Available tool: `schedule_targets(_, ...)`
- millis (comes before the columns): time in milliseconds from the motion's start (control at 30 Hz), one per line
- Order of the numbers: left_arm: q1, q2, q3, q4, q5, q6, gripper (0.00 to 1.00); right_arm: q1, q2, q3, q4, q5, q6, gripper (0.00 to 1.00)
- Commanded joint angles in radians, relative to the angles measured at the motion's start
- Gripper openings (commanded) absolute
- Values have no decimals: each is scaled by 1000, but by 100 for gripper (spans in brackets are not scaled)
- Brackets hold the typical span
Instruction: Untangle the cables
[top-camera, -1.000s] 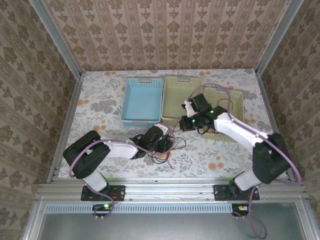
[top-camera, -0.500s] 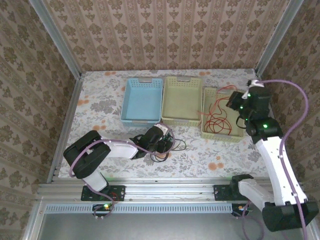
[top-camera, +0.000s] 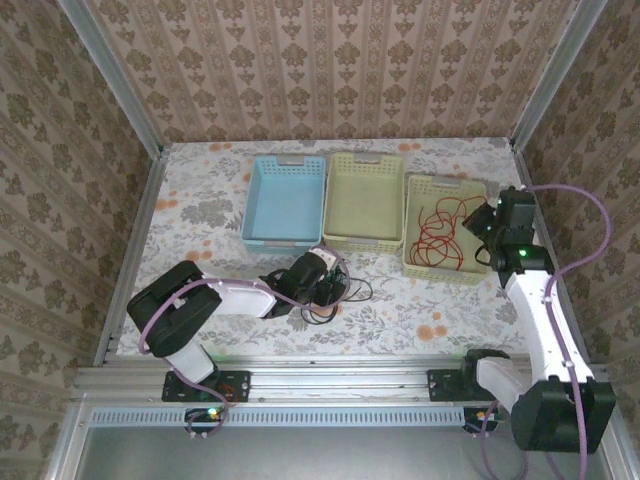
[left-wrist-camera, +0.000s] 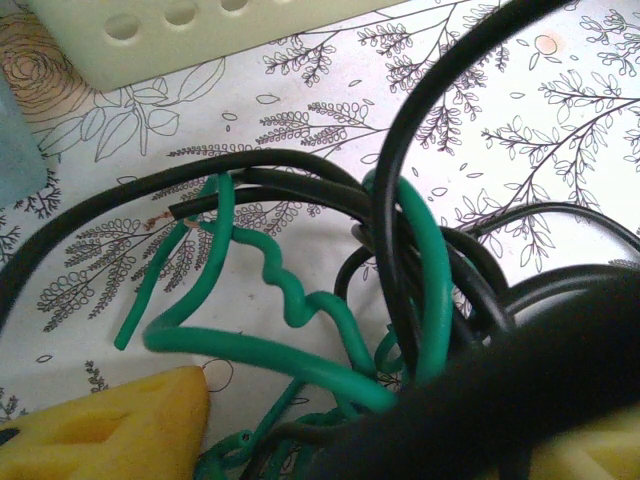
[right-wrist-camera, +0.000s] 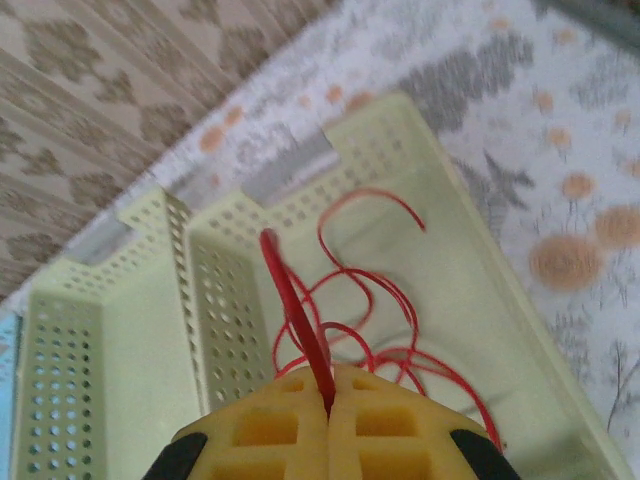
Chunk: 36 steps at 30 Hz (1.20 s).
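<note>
The red cable lies coiled in the right pale-green basket. My right gripper hangs at that basket's right rim, shut on one end of it. In the right wrist view the red cable runs up out of the closed pads. The black cable and the green cable lie tangled on the table in front of the baskets. My left gripper sits low on this tangle, open. Its yellow fingers stand wide apart, loops of the black cable between them.
A blue basket and a middle pale-green basket stand behind the tangle; their near walls are close to the left gripper. The table's right edge and wall run close beside the right arm.
The right arm swung from the table's middle to the far right, carrying the red cable out of the tangle into the right basket. The left arm stayed put.
</note>
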<state>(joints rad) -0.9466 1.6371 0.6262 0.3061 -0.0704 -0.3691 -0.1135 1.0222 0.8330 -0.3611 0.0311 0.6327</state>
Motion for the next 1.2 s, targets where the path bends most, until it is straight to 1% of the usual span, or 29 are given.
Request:
schedule_targets(0, 8, 19, 4, -51, 13, 17, 69, -1, 48, -44, 10, -48, 69, 0)
schedule_targets(33, 8, 20, 8, -53, 13, 19, 69, -1, 66, -55, -4, -46, 80, 2)
schedule_targets(67, 7, 19, 12, -56, 13, 19, 69, 0, 76, -62, -19, -39, 86, 7)
schedule_targets(100, 7, 18, 16, -57, 13, 21, 69, 0, 89, -64, -39, -28, 92, 17)
schedule_targets(133, 7, 17, 19, -59, 12, 21, 69, 0, 95, -64, -61, -4, 96, 29)
schedule_targets(167, 6, 16, 22, -59, 12, 21, 69, 0, 96, -62, -81, 17, 99, 35)
schedule_targets(233, 7, 11, 27, -60, 12, 22, 69, 0, 84, -52, -116, 68, 99, 44)
schedule_targets(333, 7, 3, 29, -59, 9, 22, 69, 1, 40, -44, -124, 112, 86, 52)
schedule_targets(467, 7, 1, 35, -57, 9, 22, 69, 27, -10, -30, -167, 186, 86, 54)
schedule_targets(533, 7, 7, 41, -57, 10, 22, 69, 29, -38, -28, -258, 225, 164, 54)
schedule_targets(567, 7, 10, 42, -56, 11, 22, 69, 29, -51, -29, -302, 223, 203, 54)
schedule_targets(600, 8, 13, 44, -56, 11, 22, 69, 29, -65, -29, -358, 209, 253, 54)
schedule_targets(700, 8, 22, 44, -50, 14, 22, 70, 29, -99, -42, -484, 111, 368, 55)
schedule_targets(800, 7, 33, 47, -44, 18, 25, 70, 38, -126, -88, -511, -40, 460, 56)
schedule_targets(900, 8, 44, 52, -44, 26, 32, 70, 55, -119, -167, -428, -155, 564, 56)
schedule_targets(1000, 7, 47, 55, -46, 29, 35, 70, 65, -70, -247, -300, -226, 648, 56)
schedule_targets(1100, 6, 40, 48, -43, 25, 32, 70, 66, 4, -281, -181, -256, 680, 56)
schedule_targets(1167, 7, 35, 42, -41, 21, 29, 70, 67, 56, -259, -109, -249, 671, 56)
